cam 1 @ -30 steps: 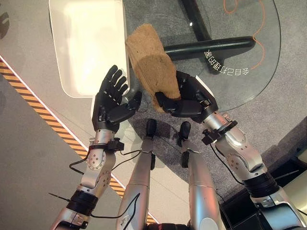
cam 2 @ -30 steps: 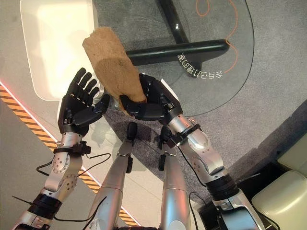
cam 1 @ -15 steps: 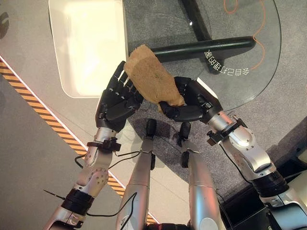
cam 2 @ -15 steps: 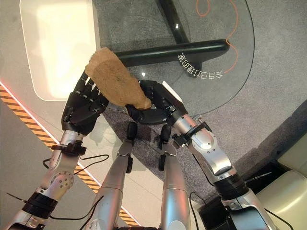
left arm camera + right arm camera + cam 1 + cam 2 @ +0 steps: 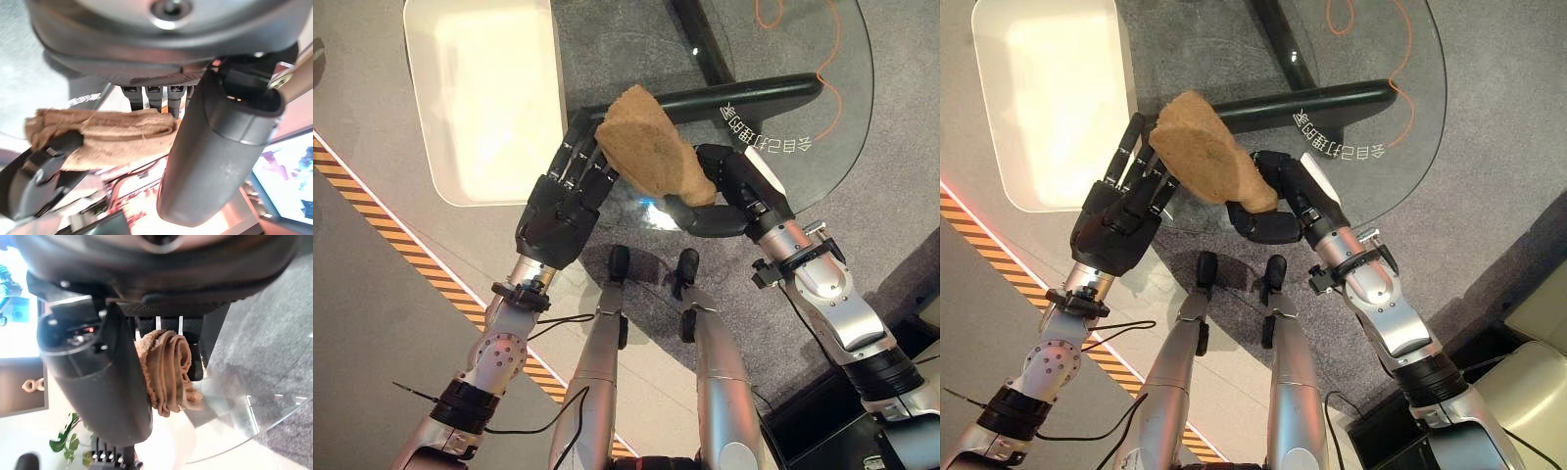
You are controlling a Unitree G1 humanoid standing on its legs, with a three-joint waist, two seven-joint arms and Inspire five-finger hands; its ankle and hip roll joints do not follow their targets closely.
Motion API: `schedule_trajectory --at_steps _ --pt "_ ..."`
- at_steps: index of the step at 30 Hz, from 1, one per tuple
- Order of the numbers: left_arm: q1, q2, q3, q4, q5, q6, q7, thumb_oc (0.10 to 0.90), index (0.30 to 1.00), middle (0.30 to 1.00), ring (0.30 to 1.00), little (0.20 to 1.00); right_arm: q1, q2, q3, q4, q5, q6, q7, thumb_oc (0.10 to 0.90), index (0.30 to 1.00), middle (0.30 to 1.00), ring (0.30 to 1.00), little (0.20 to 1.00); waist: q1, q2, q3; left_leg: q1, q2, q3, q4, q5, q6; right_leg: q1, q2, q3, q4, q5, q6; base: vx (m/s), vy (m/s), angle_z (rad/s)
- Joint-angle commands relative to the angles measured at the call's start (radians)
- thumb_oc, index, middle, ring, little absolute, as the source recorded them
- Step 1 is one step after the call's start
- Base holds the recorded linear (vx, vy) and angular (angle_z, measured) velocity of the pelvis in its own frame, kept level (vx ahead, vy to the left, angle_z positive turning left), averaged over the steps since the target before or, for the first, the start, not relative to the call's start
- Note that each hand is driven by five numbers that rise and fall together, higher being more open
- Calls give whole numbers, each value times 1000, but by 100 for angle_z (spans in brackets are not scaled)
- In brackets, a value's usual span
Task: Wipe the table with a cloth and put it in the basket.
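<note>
The brown folded cloth (image 5: 654, 160) is held above the glass table's (image 5: 822, 127) near edge, pinched in the curled right hand (image 5: 729, 196), with the left hand's (image 5: 563, 201) straight fingers laid against its other side. The handover is best completed by the left thumb being closed on the cloth before the right grip is loosened, so that it can be carried to the white basket (image 5: 440, 147) on the left.

The floor is grey carpet (image 5: 911, 196). A yellow and black stripe (image 5: 372, 220) runs across it. A green plant (image 5: 66, 438) stands far off.

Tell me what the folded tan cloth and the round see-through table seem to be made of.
The tan cloth looks like soft, napped fabric, maybe microfibre or terry: its surface is fuzzy and matt, folded in thick layers. The round table looks like clear glass: the floor and its dark base show through, with a bright glint.
</note>
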Motion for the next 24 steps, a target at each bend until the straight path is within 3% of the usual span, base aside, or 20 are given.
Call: schedule_trajectory --at_steps 1,11,15,24 --pt "-6 19 4 -98 23 -11 -96 800 900 900 900 900 -116 -26 -68 -141 64 -198 -3 100 300 300 300 200 -2 24 -20 31 24 107 -7 -6 61 58 15 76 -153 132 42 0 0 0" --pt "-28 55 -30 -39 60 25 -178 800 900 900 900 900 -141 -43 -37 -128 66 -210 7 100 300 300 300 200 -7 32 -20 30 27 111 -10 -5 58 55 10 80 -158 134 44 -3 7 0" --pt "-40 48 -39 -24 42 23 -215 800 900 900 900 900 -163 -44 2 -130 51 -175 34 100 300 300 300 200 -7 36 -20 28 25 112 -9 -4 58 51 10 84 -156 132 44 -3 15 -2" --pt "-82 35 -77 -16 48 10 -141 800 900 900 900 900 -178 -15 88 -153 44 -121 129 100 300 300 300 200 -5 33 -20 19 22 104 -15 5 59 44 7 83 -161 134 45 -2 2 -1"
